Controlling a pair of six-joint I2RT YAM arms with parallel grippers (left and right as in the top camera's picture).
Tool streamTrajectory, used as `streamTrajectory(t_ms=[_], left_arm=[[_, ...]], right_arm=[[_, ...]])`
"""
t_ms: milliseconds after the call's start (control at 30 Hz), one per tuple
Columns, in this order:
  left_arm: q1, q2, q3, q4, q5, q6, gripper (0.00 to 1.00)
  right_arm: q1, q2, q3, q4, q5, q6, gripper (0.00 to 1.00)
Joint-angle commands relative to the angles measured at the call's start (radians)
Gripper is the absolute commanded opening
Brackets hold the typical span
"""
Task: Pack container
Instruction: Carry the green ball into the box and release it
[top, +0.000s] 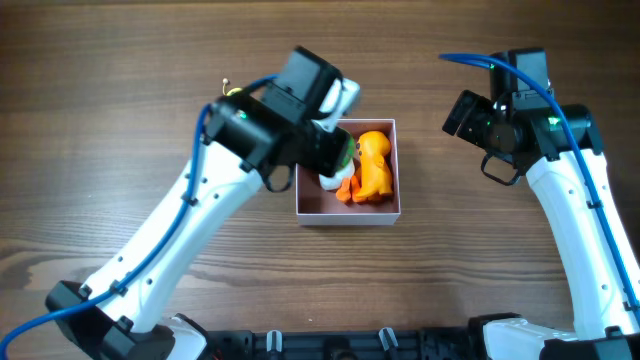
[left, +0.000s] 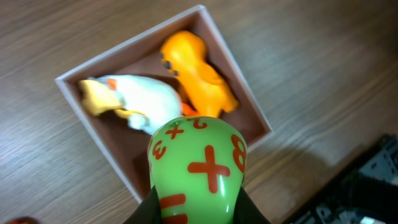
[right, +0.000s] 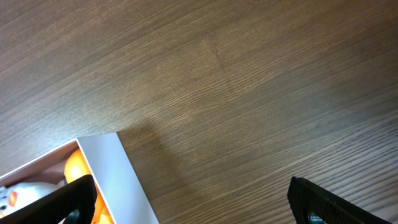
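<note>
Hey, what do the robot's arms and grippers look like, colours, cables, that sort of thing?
The left arm and right arm both have smooth white link shells and black joint housings, each housing showing a small green light. A thin blue cable runs along each arm. The left gripper and right gripper are black, each with two blocky fingers.

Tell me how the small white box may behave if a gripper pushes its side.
The box would probably slide, not tip: it is shallow and sits flat on the smooth table. Its thin walls may bend a little. The orange toy and white toy inside likely add little weight.
</note>
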Motion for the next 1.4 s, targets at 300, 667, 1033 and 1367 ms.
streamTrajectory(t_ms=[300, 667, 1033, 1367], left_arm=[[-0.150, 0.198, -0.039, 0.058, -0.072, -0.010, 0.04], [-0.150, 0.256, -0.043, 0.053, -0.105, -0.010, 0.04], [-0.156, 0.256, -0.138, 0.084, -0.105, -0.010, 0.04], [-0.157, 0.255, -0.138, 0.088, -0.090, -0.010, 0.61]], right_arm=[[-0.001, 0.004, 0.002, 0.002, 0.018, -0.008, 1.00], [-0.001, 0.004, 0.002, 0.002, 0.018, -0.008, 1.00], [-0.001, 0.004, 0.002, 0.002, 0.018, -0.008, 1.00], [-0.001, 0.004, 0.002, 0.002, 0.018, -0.008, 1.00]])
